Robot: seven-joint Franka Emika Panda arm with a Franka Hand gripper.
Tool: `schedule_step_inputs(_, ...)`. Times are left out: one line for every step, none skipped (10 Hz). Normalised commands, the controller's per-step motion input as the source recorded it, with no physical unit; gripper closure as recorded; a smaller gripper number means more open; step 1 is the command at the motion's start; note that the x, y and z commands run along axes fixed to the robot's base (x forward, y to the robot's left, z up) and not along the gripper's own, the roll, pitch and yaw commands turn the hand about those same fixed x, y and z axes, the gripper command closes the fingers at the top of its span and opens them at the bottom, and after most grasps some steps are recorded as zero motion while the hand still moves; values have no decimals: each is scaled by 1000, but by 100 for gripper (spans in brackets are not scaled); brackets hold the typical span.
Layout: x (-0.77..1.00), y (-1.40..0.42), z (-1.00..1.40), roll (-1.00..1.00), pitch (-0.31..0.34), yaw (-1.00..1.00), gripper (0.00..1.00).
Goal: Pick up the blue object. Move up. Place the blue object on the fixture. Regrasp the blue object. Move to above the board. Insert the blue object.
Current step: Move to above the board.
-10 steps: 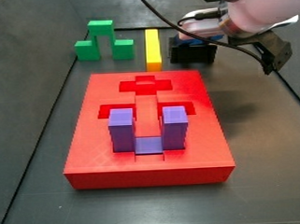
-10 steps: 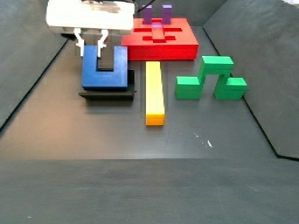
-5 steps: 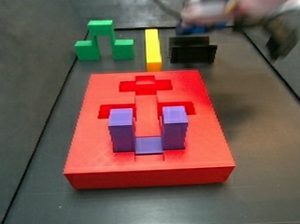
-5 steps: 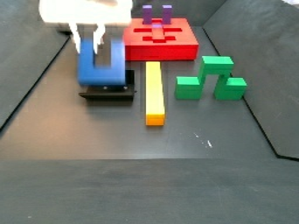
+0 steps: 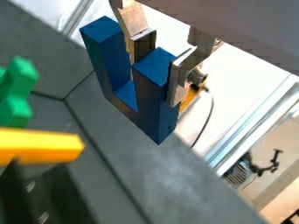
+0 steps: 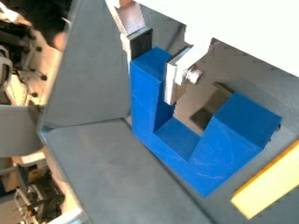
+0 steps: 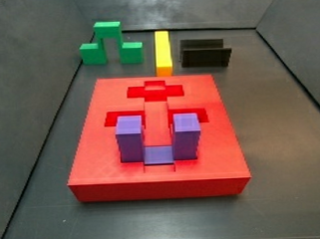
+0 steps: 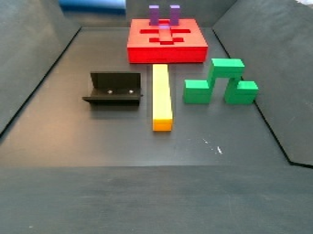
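**Blue object held aloft, fixture bare**

In both wrist views the gripper [image 5: 162, 54] has its silver fingers [image 6: 177, 77] closed onto one prong of the blue object [image 5: 135, 80], prongs up toward the wrist, base hanging down, clear of the floor. In a side view only a sliver of the blue object [image 8: 93, 5] shows at the top edge, well above and behind the fixture [image 8: 116, 90]; the gripper is out of frame in both side views.

Relative to the fixture, left to right in that side view: the fixture itself with nothing on it, the yellow bar [image 8: 160, 95] just beside it, then the green block [image 8: 221, 81] further right. The board [image 8: 167, 41] lies behind the fixture, with the purple block [image 8: 164, 12] standing upright on its far end.
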Motion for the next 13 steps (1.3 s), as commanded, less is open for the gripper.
schedule_step_inputs(-33,-14,579,-12,21,-24,100)
schedule_step_inputs(-11,-7,326,-5,30,-23,100)
schedule_step_inputs(-1345,-1400,294,-1000,62,-156,100)
schedule_step_inputs(-1371,-1400,310,-1000,56,-151,100)
schedule_step_inputs(-1400,-1311,306,-1000,30,-143,100)
schedule_step_inputs(-1400,-1246,266,-1000,28,-137,100)
schedule_step_inputs(-1400,-1243,288,-1000,34,-134,100)
schedule_step_inputs(-1400,-1226,287,-1000,37,-133,100)
schedule_step_inputs(-670,-540,113,-1000,49,-124,100)
schedule_step_inputs(-332,-250,51,-1000,62,-123,100)
schedule_step_inputs(-134,-101,28,-1000,70,-110,100)
schedule_step_inputs(-117,-78,23,-1000,64,-110,100)
schedule_step_inputs(-113,-16,13,-1000,51,-100,100)
